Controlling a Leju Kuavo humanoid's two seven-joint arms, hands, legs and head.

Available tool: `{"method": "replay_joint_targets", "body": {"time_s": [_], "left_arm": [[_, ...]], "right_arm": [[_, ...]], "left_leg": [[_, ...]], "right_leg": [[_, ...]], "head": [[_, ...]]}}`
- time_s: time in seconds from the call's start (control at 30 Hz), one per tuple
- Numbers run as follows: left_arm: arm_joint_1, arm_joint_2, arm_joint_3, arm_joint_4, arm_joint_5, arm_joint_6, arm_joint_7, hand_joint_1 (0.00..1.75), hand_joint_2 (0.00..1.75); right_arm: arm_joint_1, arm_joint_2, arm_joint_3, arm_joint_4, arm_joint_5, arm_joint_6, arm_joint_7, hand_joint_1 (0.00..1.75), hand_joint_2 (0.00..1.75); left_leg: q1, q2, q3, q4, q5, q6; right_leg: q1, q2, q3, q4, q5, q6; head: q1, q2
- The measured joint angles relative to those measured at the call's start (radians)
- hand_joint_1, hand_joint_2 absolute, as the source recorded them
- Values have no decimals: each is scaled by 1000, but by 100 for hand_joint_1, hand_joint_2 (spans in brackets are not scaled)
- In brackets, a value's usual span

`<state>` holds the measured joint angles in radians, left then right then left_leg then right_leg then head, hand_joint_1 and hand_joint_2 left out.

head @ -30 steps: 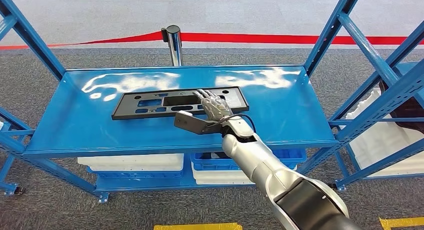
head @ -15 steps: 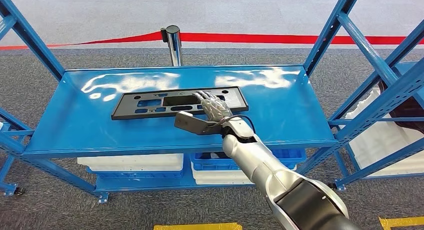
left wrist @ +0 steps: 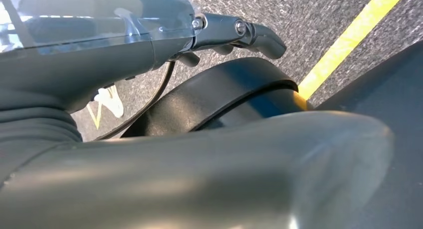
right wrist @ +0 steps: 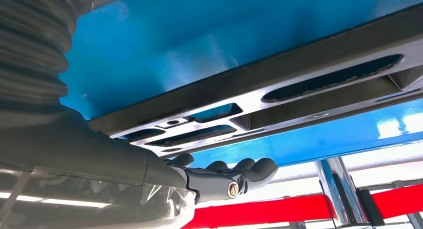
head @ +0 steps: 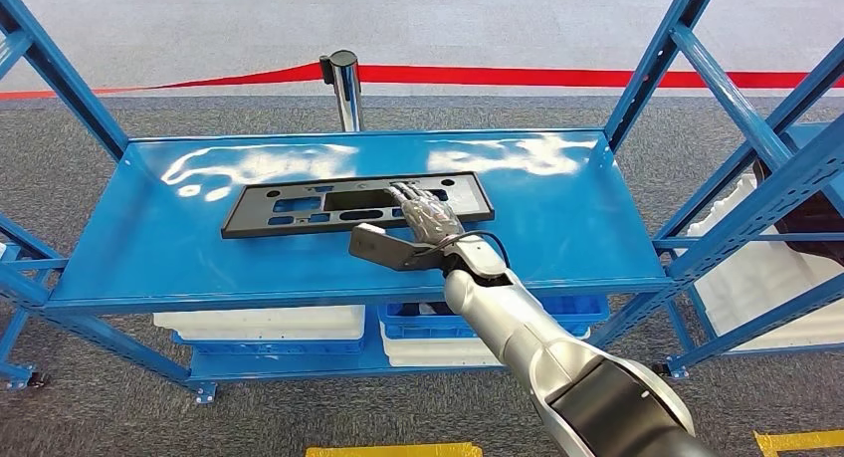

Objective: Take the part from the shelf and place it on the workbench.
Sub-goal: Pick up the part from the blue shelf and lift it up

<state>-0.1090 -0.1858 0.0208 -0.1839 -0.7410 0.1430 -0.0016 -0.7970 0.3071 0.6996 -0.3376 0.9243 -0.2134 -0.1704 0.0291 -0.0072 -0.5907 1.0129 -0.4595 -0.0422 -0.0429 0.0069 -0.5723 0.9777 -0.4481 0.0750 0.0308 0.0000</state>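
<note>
Your right hand's [head: 430,214] fingers [head: 406,192] are stretched out flat over the black part [head: 299,206], thumb sticking out sideways off its near edge, not clamped on anything. The part lies flat on the blue shelf [head: 149,238], long axis running left-right. Arm reaches in from lower right. Left hand [left wrist: 239,32]: its fingers are open.

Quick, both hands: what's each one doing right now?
Left hand: holds nothing, fingers open.
Right hand: fingers spread on the black part, no grip yet.
</note>
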Motion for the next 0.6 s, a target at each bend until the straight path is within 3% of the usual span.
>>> {"method": "replay_joint_targets", "body": {"time_s": [0.13,0.2,0.33,0.47,0.6], "left_arm": [[1,0,5,0,2,-4,-4,0,0],[1,0,9,0,2,-5,-5,0,0],[2,0,11,0,4,-6,-10,0,0],[3,0,16,0,9,-14,-20,0,0],[4,0,19,0,10,-18,-24,0,0]], "right_arm": [[5,-2,0,0,0,-5,2,0,175],[7,-3,0,0,0,-6,4,8,175],[11,-6,0,0,-1,-8,6,136,175],[15,-8,0,0,-1,-20,7,174,175],[15,-8,0,0,0,-34,6,175,175]], "left_leg": [[0,0,0,0,0,0],[0,0,0,0,0,0],[0,0,0,0,0,0],[0,0,0,0,0,0],[0,0,0,0,0,0]], "right_leg": [[0,0,0,0,0,0],[0,0,0,0,0,0],[0,0,0,0,0,0],[0,0,0,0,0,0],[0,0,0,0,0,0]], "head": [[0,0],[0,0],[0,0],[0,0],[-1,0]]}}
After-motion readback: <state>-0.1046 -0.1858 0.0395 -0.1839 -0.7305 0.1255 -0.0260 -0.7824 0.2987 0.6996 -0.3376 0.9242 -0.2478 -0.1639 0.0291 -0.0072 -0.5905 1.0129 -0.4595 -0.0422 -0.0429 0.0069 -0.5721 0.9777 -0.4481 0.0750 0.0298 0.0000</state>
